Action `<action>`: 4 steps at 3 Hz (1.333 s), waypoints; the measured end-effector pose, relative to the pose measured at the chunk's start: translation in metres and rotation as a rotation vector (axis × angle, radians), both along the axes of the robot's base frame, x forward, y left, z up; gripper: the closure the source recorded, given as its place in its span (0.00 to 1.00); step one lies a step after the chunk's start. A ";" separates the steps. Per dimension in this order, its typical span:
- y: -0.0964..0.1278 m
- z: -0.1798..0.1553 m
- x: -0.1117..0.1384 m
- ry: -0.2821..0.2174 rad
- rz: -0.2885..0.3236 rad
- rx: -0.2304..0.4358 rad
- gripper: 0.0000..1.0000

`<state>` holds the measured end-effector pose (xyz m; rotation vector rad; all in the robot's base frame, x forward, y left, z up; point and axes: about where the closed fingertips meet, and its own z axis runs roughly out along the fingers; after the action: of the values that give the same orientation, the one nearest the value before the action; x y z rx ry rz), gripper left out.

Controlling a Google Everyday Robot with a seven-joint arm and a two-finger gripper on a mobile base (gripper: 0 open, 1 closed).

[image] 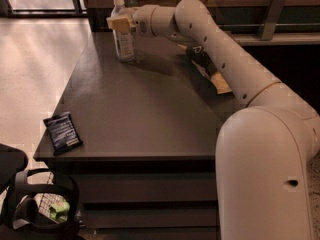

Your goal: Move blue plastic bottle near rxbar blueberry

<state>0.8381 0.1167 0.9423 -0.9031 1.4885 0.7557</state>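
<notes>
The blue plastic bottle [122, 31] stands upright at the far left corner of the dark table [145, 119], clear with a white cap and a pale label. My gripper [120, 24] reaches it from the right at the height of its upper body, its tan fingers [117, 23] around the bottle. The rxbar blueberry [63, 133], a flat dark blue wrapper with light lettering, lies at the near left corner of the table, far from the bottle.
A yellow-and-brown chip bag [210, 71] lies at the far right of the table, partly behind my arm [220, 59]. A wall with a rail [270, 26] runs behind the table. A black wire basket [40, 204] stands on the floor at lower left.
</notes>
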 end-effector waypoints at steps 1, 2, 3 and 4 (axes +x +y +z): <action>0.002 0.000 0.000 0.001 0.002 0.000 1.00; 0.006 0.002 -0.002 -0.001 0.017 0.005 1.00; 0.006 0.007 -0.006 -0.007 0.020 0.004 1.00; -0.007 0.047 -0.035 -0.064 0.013 -0.020 1.00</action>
<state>0.8036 0.1093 0.9896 -0.9448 1.4375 0.7162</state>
